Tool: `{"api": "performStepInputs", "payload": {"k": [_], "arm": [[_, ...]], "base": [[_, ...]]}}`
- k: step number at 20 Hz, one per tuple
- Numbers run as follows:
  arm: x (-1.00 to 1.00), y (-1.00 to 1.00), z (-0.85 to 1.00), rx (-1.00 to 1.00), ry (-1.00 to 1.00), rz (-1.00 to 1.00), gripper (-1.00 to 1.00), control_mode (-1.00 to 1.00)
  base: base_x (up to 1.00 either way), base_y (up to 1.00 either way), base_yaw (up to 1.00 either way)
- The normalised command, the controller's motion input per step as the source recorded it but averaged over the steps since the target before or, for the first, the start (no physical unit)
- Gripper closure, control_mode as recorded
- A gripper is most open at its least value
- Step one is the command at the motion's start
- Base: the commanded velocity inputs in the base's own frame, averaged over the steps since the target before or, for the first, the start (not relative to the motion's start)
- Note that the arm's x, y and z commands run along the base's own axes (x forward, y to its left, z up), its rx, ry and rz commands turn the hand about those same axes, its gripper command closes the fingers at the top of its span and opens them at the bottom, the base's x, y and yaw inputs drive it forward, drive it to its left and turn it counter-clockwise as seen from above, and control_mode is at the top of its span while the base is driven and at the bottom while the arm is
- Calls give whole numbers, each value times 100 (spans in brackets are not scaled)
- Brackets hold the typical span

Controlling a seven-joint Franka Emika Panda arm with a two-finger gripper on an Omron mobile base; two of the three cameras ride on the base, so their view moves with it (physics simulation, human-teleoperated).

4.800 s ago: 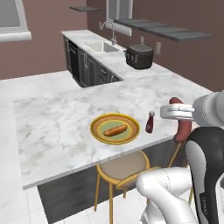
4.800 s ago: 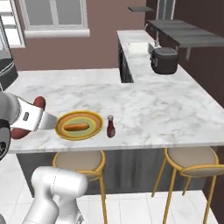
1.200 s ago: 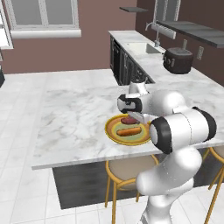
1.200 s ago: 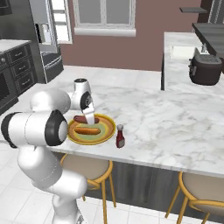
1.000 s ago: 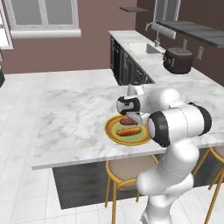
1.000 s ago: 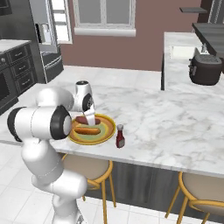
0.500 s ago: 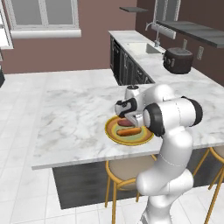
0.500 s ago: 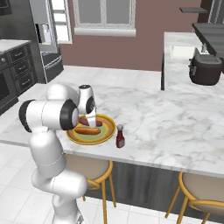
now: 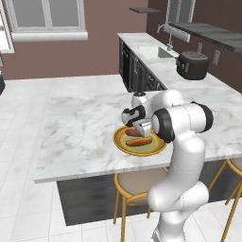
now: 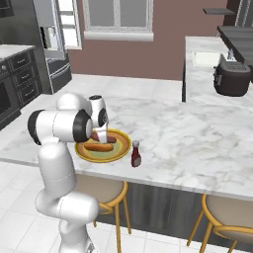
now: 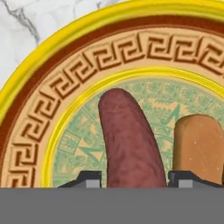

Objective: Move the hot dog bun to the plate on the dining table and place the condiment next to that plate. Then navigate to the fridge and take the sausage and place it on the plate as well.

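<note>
The two-finger gripper [image 11: 135, 178] was seen low in the hand view, clamped on the dark red-brown sausage [image 11: 129, 140] over the round yellow-rimmed plate [image 11: 65, 65]. The orange-tan bun [image 11: 199, 142] lay just right; bare marble table [image 9: 80, 123] stretched leftward.

Plate [image 11: 30, 144] had yellow rim, brown-tan Greek-key band, pale green patterned centre. Sausage [image 11: 129, 144] dark red-brown, bun [image 11: 199, 144] orange-tan. Ketchup bottle [image 10: 136, 155] red, white cap. Table [image 10: 207, 143] white marble, grey veins.

Plate [image 11: 39, 131] glossy, patterned glaze; sausage [image 11: 129, 144] smooth, matt; bun [image 11: 199, 144] matt, bready; counter [image 9: 80, 123] polished veined marble; stool legs [image 10: 121, 202] brass-like metal.
</note>
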Motion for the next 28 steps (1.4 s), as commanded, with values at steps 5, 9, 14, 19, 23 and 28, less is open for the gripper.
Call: {"api": "performStepInputs", "payload": {"k": [5,9,14,19,23,28], "arm": [[13,0,-25,0,0,-8,-100,-100],[0,0,-20,0,0,-5,-100,-100],[-7,0,-3,1,-1,-3,-100,-100],[-19,-5,18,0,-6,0,-100,-100],[-21,-7,44,0,-12,0,-100,-100],[-28,-4,52,0,-16,0,-100,-100]], "base": [[0,0,0],[0,0,0],[0,0,0],[0,0,0],[0,0,0],[0,0,0]]}}
